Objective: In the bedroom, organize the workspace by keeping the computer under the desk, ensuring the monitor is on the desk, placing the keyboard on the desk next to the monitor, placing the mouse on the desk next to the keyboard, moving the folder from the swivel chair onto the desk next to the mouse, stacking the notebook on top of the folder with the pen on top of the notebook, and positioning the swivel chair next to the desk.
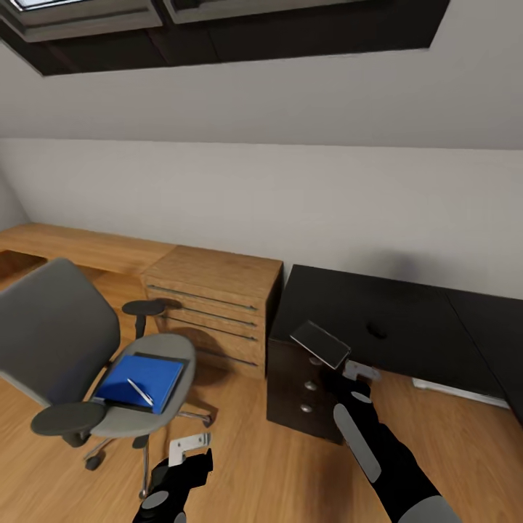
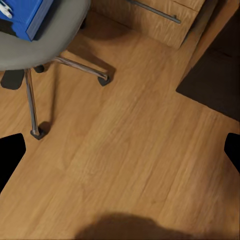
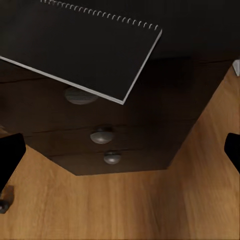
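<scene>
Light wood flooring runs under the black desk. Right gripper looks open and empty near the notebook, which rests on the desk's corner; with the folder and pen on the swivel chair, stacking order may fail. Left gripper hangs spread, empty

Right arm's stretched forward and up in the head view, black sleeve with a grey panel along the forearm, wrist tipped upward. The right gripper is open and empty near the notebook, which lies on the desk's edge. In the right wrist view its black fingers sit wide at both edges and the notebook's ring-bound edge lies across in front of them.

Left arm is low and tucked in close, forearm angled up. The left gripper has light grey jaws spread apart with nothing between them. Its dark fingertips show at the edges of the left wrist view.
</scene>
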